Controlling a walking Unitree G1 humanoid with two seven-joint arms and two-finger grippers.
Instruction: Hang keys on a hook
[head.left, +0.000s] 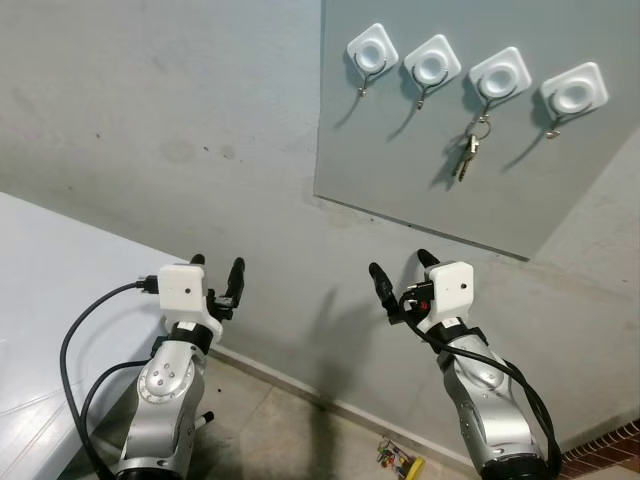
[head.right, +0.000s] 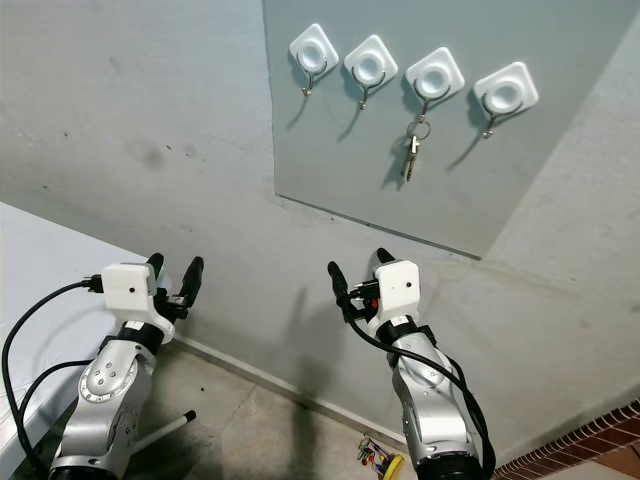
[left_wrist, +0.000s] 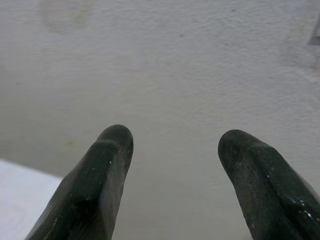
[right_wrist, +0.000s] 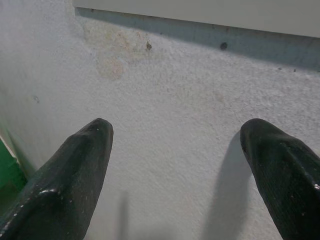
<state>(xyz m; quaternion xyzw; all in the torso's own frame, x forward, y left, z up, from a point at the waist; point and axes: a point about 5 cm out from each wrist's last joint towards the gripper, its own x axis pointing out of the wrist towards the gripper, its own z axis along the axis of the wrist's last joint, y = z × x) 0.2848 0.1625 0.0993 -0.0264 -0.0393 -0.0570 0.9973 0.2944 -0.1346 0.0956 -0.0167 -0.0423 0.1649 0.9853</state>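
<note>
a small bunch of metal keys on a round silver ring (head.left: 468, 150) hangs from the third white square wall hook (head.left: 499, 73), counting from the robot's left, in a row of four such hooks fixed to a flat grey panel (head.left: 400, 150) on the wall. the ring sits at the top on the hook's small metal prong and the key blades drop below it, so the bunch's long axis runs close to vertical, tips pointing down and leaning a little to the robot's left. the blades look silver with a faint brassy tint; their teeth are too small to make out. the other three hooks carry nothing.

both arms are raised in front of the rough grey plaster wall (head.left: 180, 130), well below the panel. the left gripper (head.left: 217, 272) has its two black fingers spread apart and grips nothing. the right gripper (head.left: 402, 268) likewise has its fingers spread wide with nothing between them, and sits below the panel's lower edge. a small colourful cluster of objects (head.left: 399, 460) lies on the floor by the base of the wall, too small to identify.
</note>
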